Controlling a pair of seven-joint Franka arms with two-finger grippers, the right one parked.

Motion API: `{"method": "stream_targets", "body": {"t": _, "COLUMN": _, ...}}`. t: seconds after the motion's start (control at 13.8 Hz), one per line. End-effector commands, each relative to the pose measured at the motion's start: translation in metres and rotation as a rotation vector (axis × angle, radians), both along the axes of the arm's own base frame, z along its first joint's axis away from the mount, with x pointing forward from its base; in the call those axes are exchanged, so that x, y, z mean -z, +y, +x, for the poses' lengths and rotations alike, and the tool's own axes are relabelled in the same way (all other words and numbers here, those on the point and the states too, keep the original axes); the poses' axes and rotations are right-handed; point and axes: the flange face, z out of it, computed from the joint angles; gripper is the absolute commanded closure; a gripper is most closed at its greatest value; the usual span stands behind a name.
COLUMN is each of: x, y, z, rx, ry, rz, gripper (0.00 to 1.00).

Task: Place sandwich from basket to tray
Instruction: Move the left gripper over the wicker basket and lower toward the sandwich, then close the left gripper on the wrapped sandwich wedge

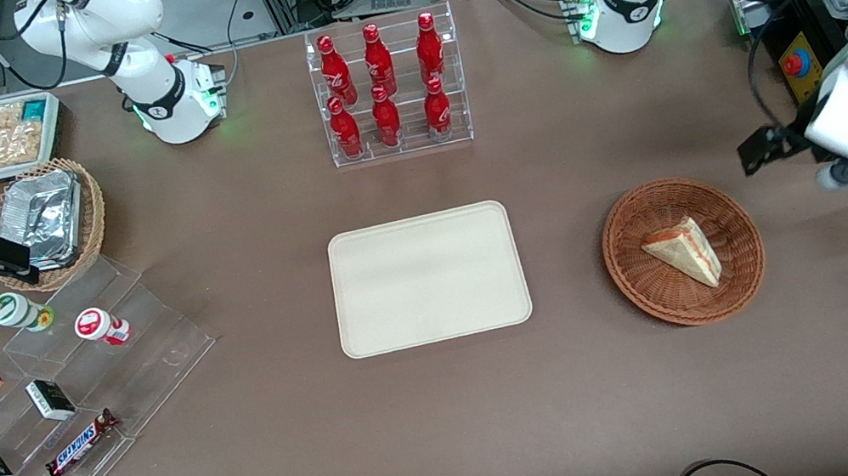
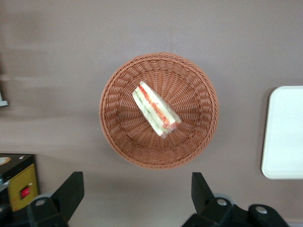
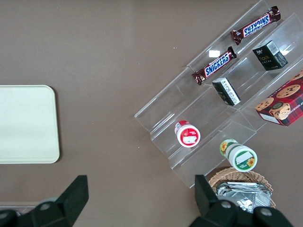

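Sandwich [image 2: 155,109] lies in basket [image 2: 118,137]; spread tool [image 2: 135,194] above.

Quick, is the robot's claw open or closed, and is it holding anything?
Gripper: open, holding nothing, hanging high above the table beside the basket; the sandwich lies in the basket.

Sandwich [image 1: 685,250] in basket [image 1: 643,287] beside tray [image 1: 428,278]; tool [image 2: 135,189] above.
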Motion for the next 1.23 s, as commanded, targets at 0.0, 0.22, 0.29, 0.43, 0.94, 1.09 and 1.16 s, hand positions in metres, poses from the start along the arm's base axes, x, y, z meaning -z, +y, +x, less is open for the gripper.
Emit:
{"method": "stream_targets", "body": {"t": 0.0, "x": 0.043, "y": -0.003, "z": -0.009, "rx": -0.115, "ry": -0.032, "rz": 0.008, "gripper": 0.00}}
{"method": "stream_targets", "body": {"t": 0.22, "x": 0.085, "y": -0.006, "z": -0.017, "rx": -0.271, "ry": -0.050, "rz": 0.007, "gripper": 0.00}}
{"method": "stream_targets", "body": {"t": 0.29, "x": 0.098, "y": -0.004, "z": -0.024, "rx": -0.311, "ry": -0.061, "rz": 0.004, "gripper": 0.00}}
{"method": "stream_targets", "body": {"t": 0.43, "x": 0.126, "y": -0.004, "z": -0.032, "rx": -0.426, "ry": -0.100, "rz": -0.010, "gripper": 0.00}}
{"method": "stream_targets", "body": {"t": 0.94, "x": 0.194, "y": -0.017, "z": -0.036, "rx": -0.550, "ry": -0.060, "rz": -0.003, "gripper": 0.00}}
{"method": "stream_targets", "body": {"t": 1.09, "x": 0.200, "y": -0.018, "z": -0.034, "rx": -0.574, "ry": -0.071, "rz": -0.009, "gripper": 0.00}}
{"method": "stream_targets", "body": {"t": 1.16, "x": 0.206, "y": -0.020, "z": -0.032, "rx": -0.571, "ry": -0.075, "rz": -0.011, "gripper": 0.00}}
